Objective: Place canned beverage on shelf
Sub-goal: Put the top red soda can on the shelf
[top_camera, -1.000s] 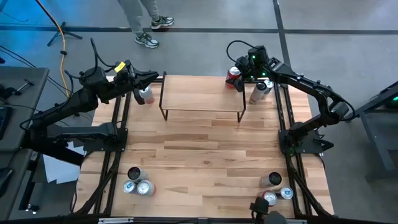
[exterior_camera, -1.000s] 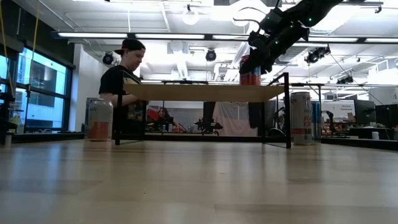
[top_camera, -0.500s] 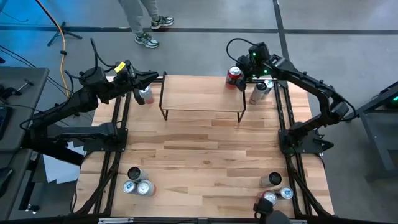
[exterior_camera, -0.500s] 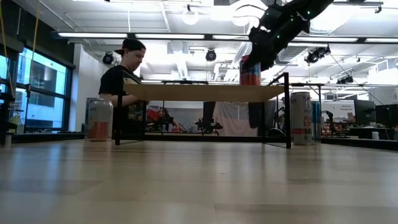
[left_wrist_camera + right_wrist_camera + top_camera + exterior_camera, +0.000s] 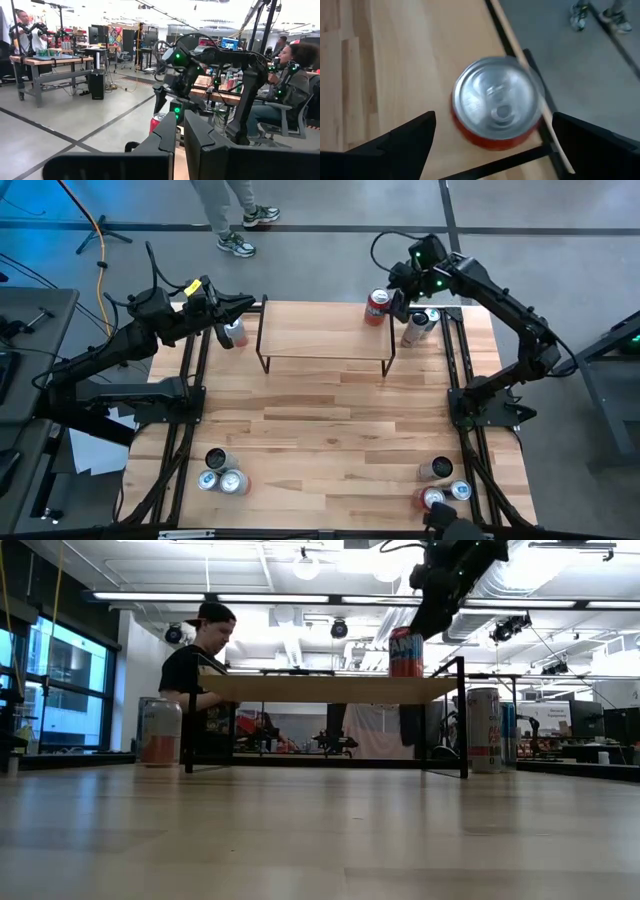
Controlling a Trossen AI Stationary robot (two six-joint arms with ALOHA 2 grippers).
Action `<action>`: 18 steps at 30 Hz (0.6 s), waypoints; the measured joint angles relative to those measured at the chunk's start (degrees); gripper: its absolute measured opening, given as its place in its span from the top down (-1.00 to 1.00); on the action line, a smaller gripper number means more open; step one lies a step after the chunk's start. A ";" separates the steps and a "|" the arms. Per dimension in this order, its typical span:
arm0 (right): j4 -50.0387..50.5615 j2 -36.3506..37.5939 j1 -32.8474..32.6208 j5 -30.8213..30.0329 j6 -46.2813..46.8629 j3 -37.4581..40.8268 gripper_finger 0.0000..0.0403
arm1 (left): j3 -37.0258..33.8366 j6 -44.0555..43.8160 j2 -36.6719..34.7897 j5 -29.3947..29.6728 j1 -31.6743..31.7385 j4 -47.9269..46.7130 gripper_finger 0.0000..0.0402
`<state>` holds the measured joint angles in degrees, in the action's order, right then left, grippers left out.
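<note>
A red canned beverage (image 5: 377, 303) stands upright on its base at the far right corner of the shelf (image 5: 325, 338), a light wood plank on thin black legs. The can also shows in the low view (image 5: 405, 652) and in the right wrist view (image 5: 496, 102). My right gripper (image 5: 432, 612) hangs open above the can and a little to its right, clear of it; from the wrist its fingers (image 5: 410, 137) stand wide on either side of the can's top. My left gripper (image 5: 245, 305) waits shut, held level over the table's far left corner.
An orange-and-silver can (image 5: 233, 333) stands on the table under my left gripper. A tall silver can (image 5: 418, 327) stands just right of the shelf. Clusters of cans sit at the near left (image 5: 220, 475) and the near right (image 5: 440, 480). A person (image 5: 205, 655) is behind the table.
My right gripper has risen off the red can and drawn toward the table's far right corner, tipping as it went. The can stays upright on the shelf's far right corner.
</note>
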<state>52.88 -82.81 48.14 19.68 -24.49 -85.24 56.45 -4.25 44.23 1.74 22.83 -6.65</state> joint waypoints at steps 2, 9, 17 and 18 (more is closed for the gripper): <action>0.24 0.00 0.41 -0.07 0.00 -1.10 -0.91 | 0.00 0.00 0.00 0.00 0.02 0.02 1.00; 2.77 0.00 2.01 -5.26 -0.03 -6.61 -0.91 | 0.00 0.00 0.00 0.00 0.02 0.02 1.00; 4.91 0.02 2.47 -2.99 12.23 -13.91 -0.91 | 0.00 2.40 0.00 0.00 0.02 0.02 1.00; 5.06 0.02 2.47 -1.14 14.77 -14.40 -0.91 | 0.00 2.40 0.00 0.00 0.01 0.00 1.00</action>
<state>57.94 -82.78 50.61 18.54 -9.73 -99.65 56.45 -1.85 44.23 1.74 22.84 -6.66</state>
